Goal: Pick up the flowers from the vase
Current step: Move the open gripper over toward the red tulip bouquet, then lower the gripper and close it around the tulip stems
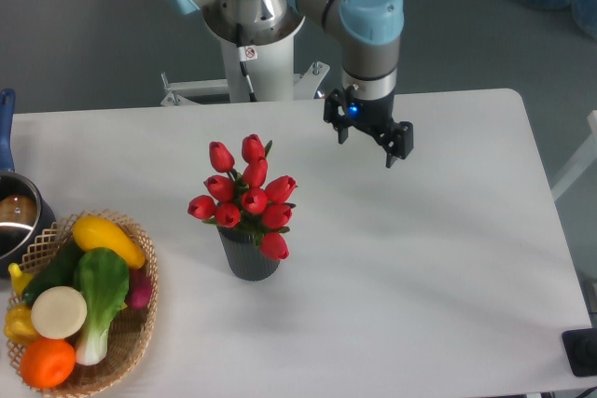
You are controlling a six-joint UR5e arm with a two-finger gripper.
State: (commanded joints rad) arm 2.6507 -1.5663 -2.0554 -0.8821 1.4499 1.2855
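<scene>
The flowers (246, 195), a tight bunch of red tulip buds with green stems, stand in the vase (248, 257), a small dark grey ribbed cylinder near the middle of the white table (420, 267). The bunch is wider than the vase and hides its mouth. My gripper (366, 147) hangs above the table to the upper right of the flowers, well apart from them. Its two dark fingers are spread, and nothing is between them.
A wicker basket (140, 323) with colourful toy vegetables sits at the front left corner. A metal pot (14, 216) with a blue handle is at the left edge. The arm's white base (254, 53) stands behind the table's far edge.
</scene>
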